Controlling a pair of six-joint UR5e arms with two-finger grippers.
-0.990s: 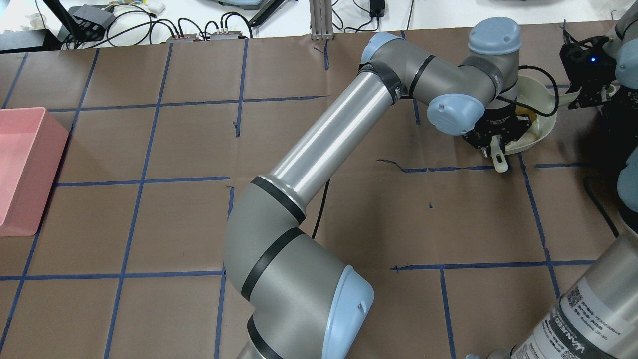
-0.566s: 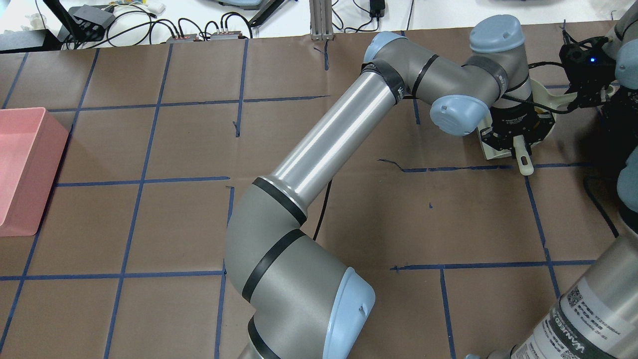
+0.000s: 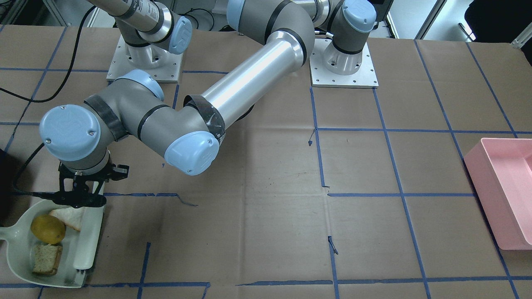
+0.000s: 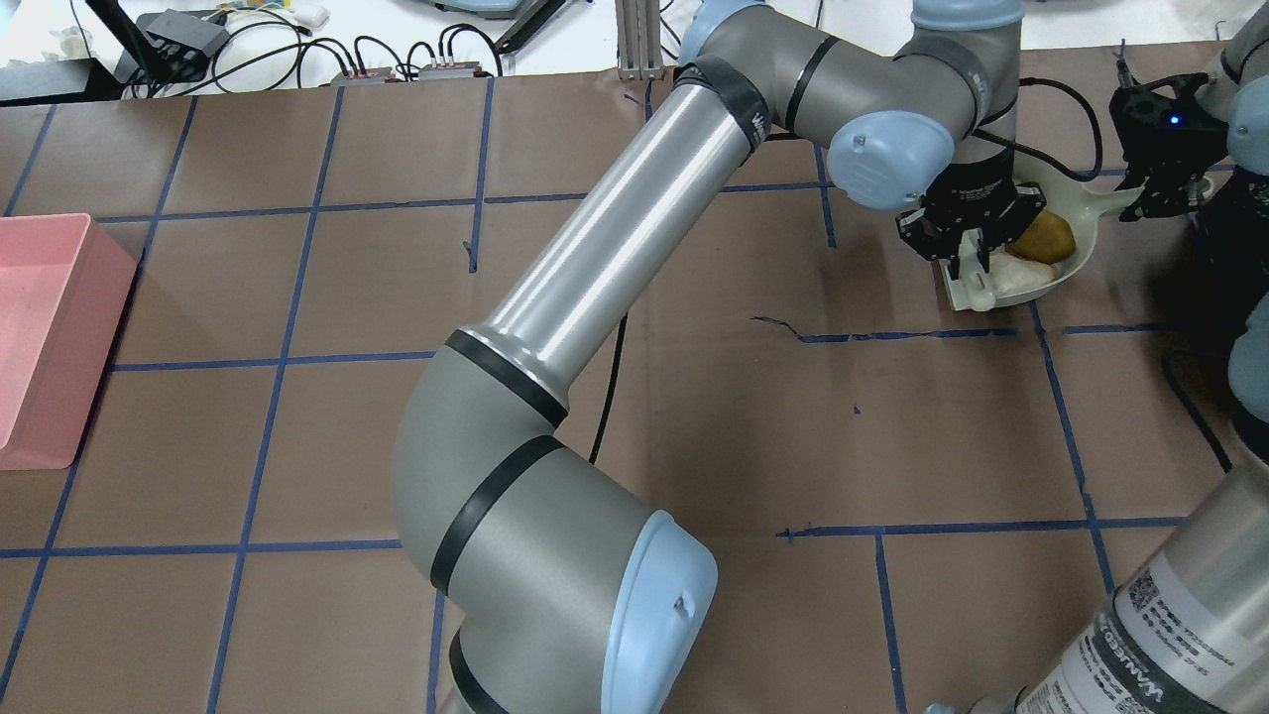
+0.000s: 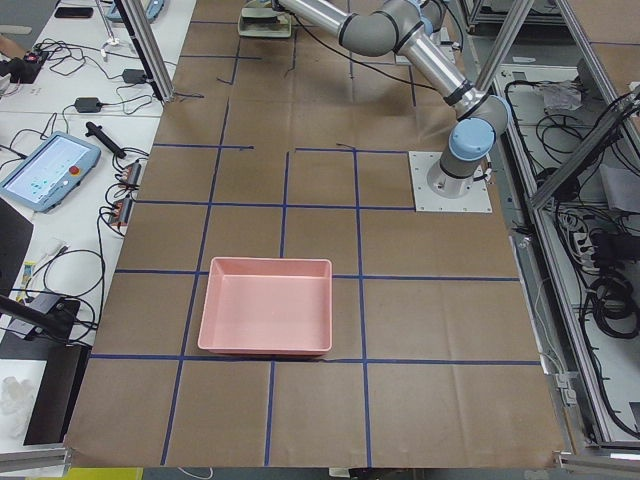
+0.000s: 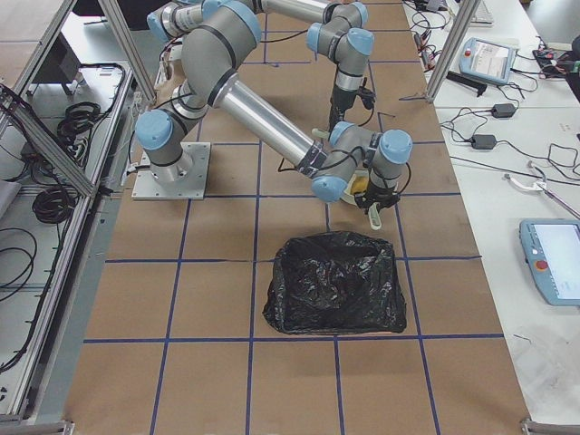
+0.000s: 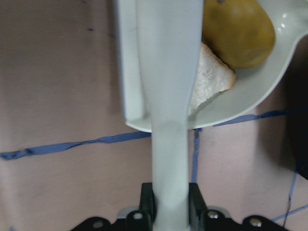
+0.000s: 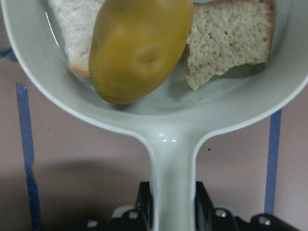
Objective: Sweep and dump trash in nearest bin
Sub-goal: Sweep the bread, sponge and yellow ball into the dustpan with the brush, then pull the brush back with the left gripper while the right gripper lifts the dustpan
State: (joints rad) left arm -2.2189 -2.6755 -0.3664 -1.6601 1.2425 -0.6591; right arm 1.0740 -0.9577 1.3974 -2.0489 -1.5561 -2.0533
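A pale dustpan (image 3: 12, 254) holds all three scraps: the lemon (image 8: 139, 48) in the middle, the white slice (image 8: 72, 29) touching one side of it, the tan chunk (image 8: 226, 38) on the other. The right end effector (image 8: 171, 211) is clamped on the dustpan's handle. The left end effector (image 7: 168, 211) grips a pale brush (image 7: 168, 96) lying along the dustpan's open edge. On the worktop (image 4: 694, 426), a black-lined bin (image 6: 335, 281) stands near the dustpan and a pink bin (image 4: 50, 327) well apart from it

Blue tape lines (image 4: 297, 359) cross the brown table (image 4: 694, 446); cables (image 4: 260, 52) lie beyond.
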